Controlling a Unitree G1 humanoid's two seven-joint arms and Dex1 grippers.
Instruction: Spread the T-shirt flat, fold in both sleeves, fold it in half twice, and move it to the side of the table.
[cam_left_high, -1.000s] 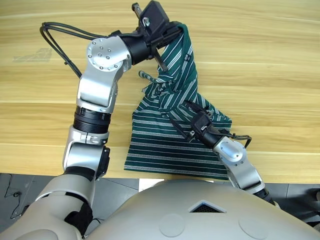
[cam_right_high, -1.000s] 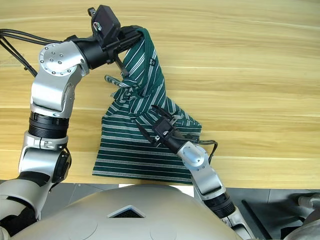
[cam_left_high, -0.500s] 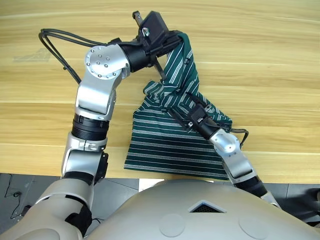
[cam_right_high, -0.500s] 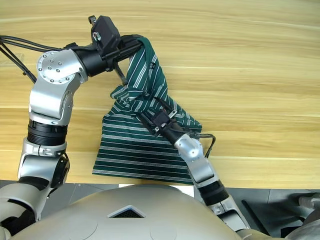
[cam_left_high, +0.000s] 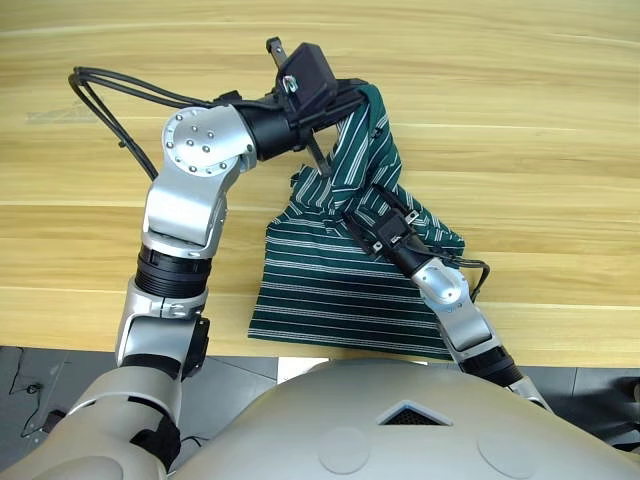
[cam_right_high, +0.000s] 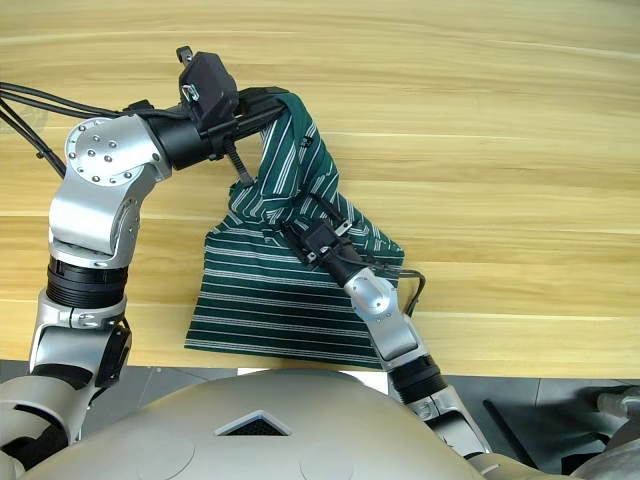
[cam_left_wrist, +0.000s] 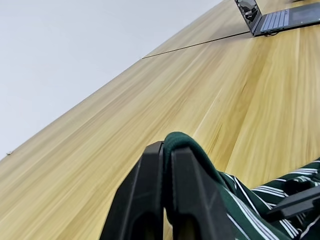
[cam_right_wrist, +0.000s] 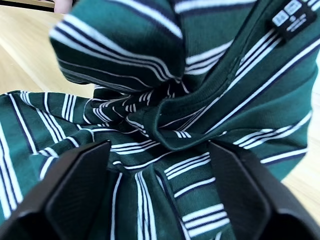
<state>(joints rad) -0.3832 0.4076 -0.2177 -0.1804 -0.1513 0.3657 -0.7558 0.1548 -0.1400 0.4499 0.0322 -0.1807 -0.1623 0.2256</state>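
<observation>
Left pincer (cam_left_wrist: 166, 148): clamped on a bunched edge of the T-shirt (cam_left_high: 320, 290), holding that part up off the worktop (cam_left_high: 520, 120).
Right pincer (cam_right_wrist: 160, 165): fingers (cam_right_wrist: 75, 190) spread wide, with a crumpled knot of cloth between them; it sits low at the shirt's middle, below the left one.
T-shirt: dark green with white stripes; its upper part is drawn into a tilted peak, while its lower part lies flat by the worktop's near edge.
Worktop: light wood.
Laptop (cam_left_wrist: 280, 17): open, well away from the shirt.
</observation>
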